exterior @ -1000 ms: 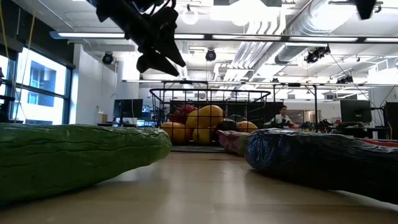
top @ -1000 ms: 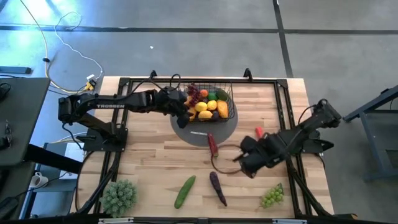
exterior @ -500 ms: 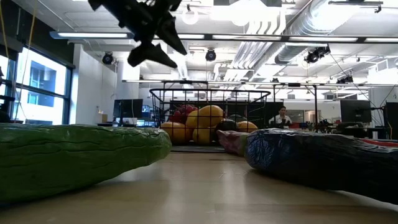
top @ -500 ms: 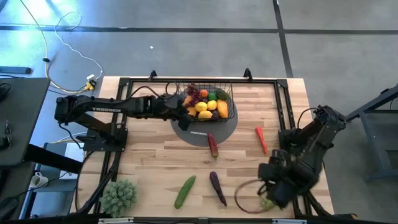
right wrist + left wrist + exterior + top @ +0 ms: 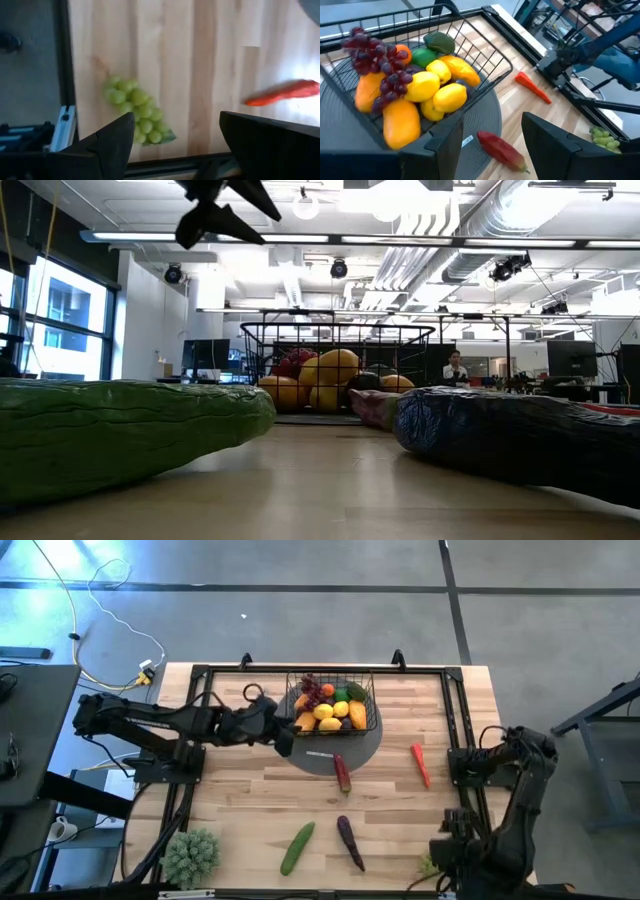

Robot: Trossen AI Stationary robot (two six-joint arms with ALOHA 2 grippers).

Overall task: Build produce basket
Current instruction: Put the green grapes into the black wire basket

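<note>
Black basket [image 5: 485,47], green grapes [image 5: 137,112], red chili [image 5: 532,86].

A: Any writing you can read anywhere?

B: None. A small white tag [image 5: 466,141] lies on the grey disc [image 5: 485,120] at the basket's six o'clock, but its print is too small to read.
</note>
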